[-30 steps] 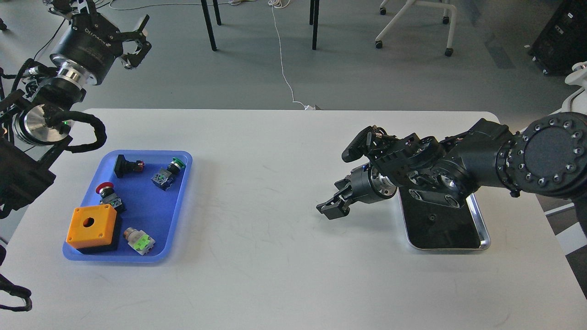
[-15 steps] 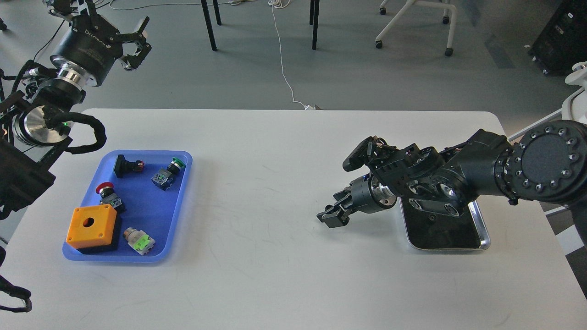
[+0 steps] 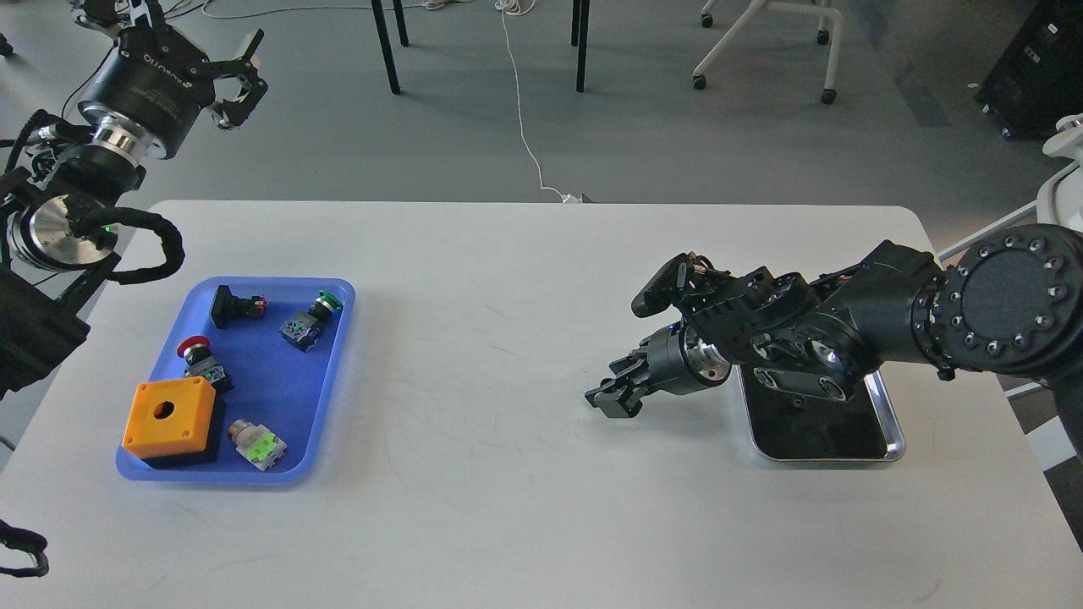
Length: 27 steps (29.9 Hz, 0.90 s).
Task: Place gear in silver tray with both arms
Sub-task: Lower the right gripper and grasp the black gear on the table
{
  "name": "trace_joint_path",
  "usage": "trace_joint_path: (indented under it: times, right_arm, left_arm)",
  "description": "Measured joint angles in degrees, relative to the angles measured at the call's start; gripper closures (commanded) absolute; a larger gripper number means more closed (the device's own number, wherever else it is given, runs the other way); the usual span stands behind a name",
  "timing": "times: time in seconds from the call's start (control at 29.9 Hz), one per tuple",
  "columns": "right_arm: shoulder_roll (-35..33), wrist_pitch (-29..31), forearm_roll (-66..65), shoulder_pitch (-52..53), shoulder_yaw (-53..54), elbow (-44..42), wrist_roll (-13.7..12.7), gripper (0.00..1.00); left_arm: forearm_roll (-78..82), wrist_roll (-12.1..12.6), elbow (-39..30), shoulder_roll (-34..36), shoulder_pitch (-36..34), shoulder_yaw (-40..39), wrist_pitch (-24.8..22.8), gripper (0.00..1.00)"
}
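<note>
Bright, even overhead light fills a sharp, well-focused view. The white matte tabletop [image 3: 508, 355] shows only soft, faint shadows under the black jointed right arm [image 3: 846, 326]. The shiny rectangular silver tray [image 3: 888, 440] mirrors darkly, its rim glinting.

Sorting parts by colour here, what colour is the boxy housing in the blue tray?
Orange, seen best in the head view: the housing.

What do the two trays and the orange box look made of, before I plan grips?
Silver tray: looks like polished metal, with a bright rim and a dark mirror-like bottom. Blue tray: probably plastic, uniform matte colour, soft rounded rim. Orange box: likely moulded plastic, opaque matte faces with one round hole on top, sitting on a black base.
</note>
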Motion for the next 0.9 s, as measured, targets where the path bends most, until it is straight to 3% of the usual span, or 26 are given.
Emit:
trace_joint_path:
  times: [0.5,0.9]
  right_arm:
    - [0.02,-0.21,-0.16,-0.23,-0.17,-0.13,0.0,0.79]
    - [0.01,-0.33,-1.03,1.6,-0.42,-0.24,0.01,0.82]
  left_arm:
    - [0.0,0.0,0.0,0.1,0.06,-0.05,-0.07,0.02]
    - [0.0,0.0,0.0,0.53,0.17,-0.05,-0.17,0.02]
